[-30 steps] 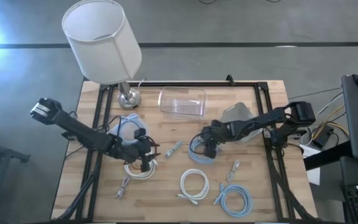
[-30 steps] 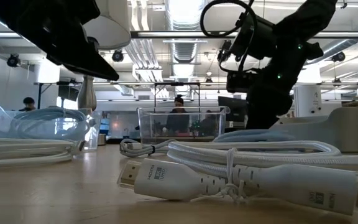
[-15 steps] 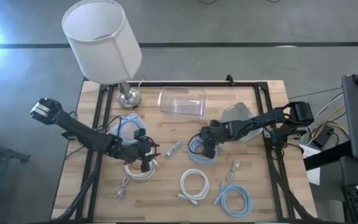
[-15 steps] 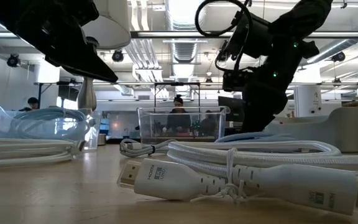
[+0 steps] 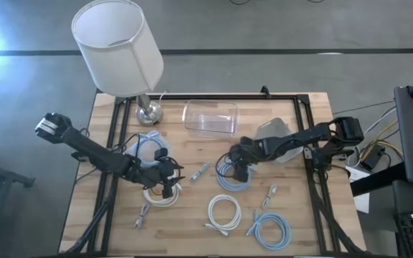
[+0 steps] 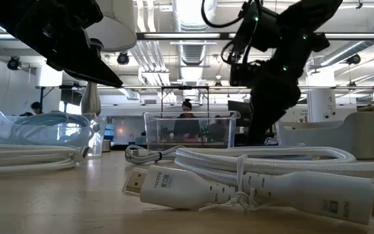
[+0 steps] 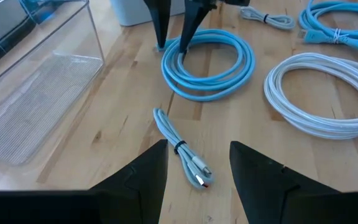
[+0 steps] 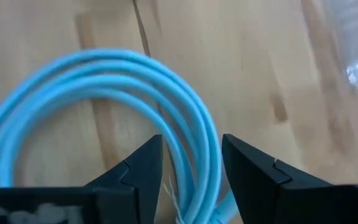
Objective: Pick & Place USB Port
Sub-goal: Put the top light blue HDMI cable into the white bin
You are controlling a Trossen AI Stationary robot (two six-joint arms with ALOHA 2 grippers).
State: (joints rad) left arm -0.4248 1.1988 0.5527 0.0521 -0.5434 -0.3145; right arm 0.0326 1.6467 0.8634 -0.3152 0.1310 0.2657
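- Table [image 5: 314, 215]: wooden top carrying several coiled cables.
- Clear bin [image 5: 210, 117]: sits near the back edge, beside the lamp [image 5: 118, 49].
- Blue cable coil [image 8: 110, 118]: lies on the wood, straddled by the right gripper [image 8: 190, 163], fingers apart, not clamped.
- Left gripper [image 7: 199, 163]: fingers wide, holding nothing, hovering over the USB cable [image 7: 182, 149], which rests between both arms.

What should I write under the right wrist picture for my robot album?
Right gripper, fingers open, straddling strands of a coiled blue cable on the wooden table.
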